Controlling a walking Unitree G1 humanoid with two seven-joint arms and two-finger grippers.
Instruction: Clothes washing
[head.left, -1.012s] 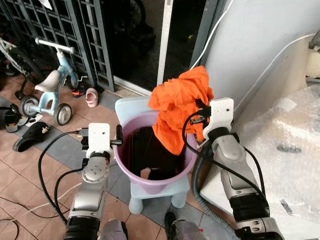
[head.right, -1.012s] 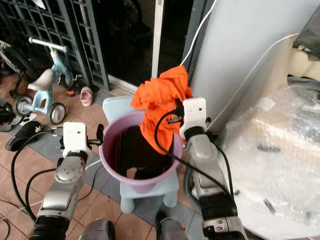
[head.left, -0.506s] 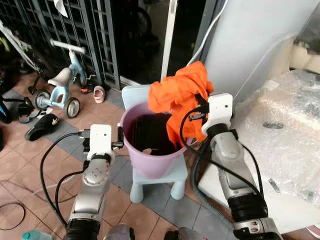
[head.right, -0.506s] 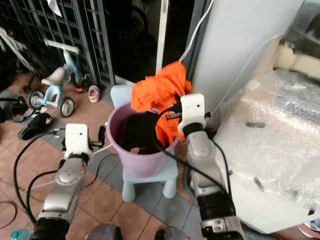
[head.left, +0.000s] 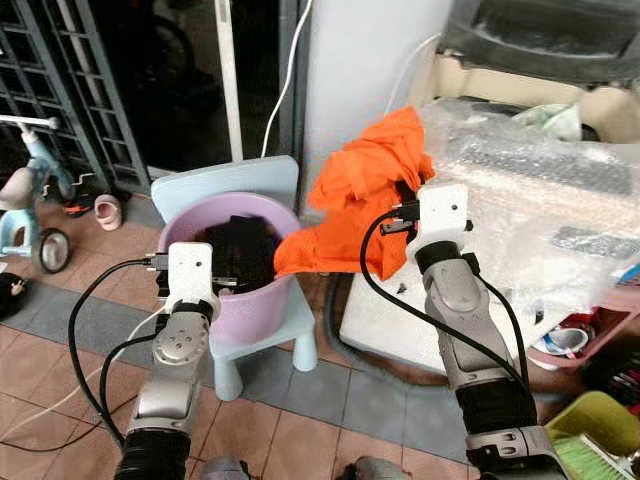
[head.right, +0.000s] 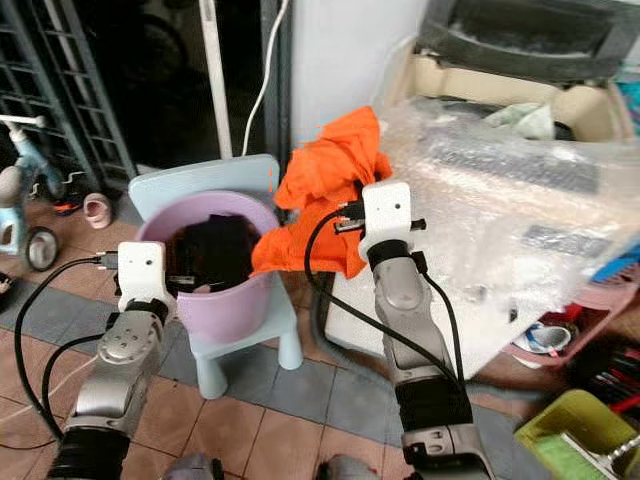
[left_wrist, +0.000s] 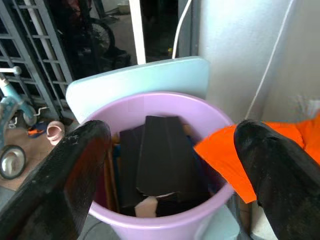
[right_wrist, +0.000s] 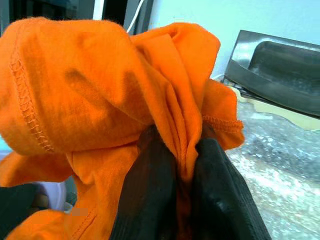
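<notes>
Right hand (right_wrist: 175, 185) clamped on the orange garment (head.left: 365, 200), held up at frame centre, clear of the purple bucket (head.left: 250, 300) at centre left, its tail draping over the rim; the bubble-wrapped washing machine (head.left: 540, 190) sits upper right. Early stage, I'd say: one piece out, dark clothes (left_wrist: 160, 160) remain in the bucket, nothing loaded yet. Left hand (left_wrist: 170, 170) spread wide, empty, just short of the bucket.
</notes>
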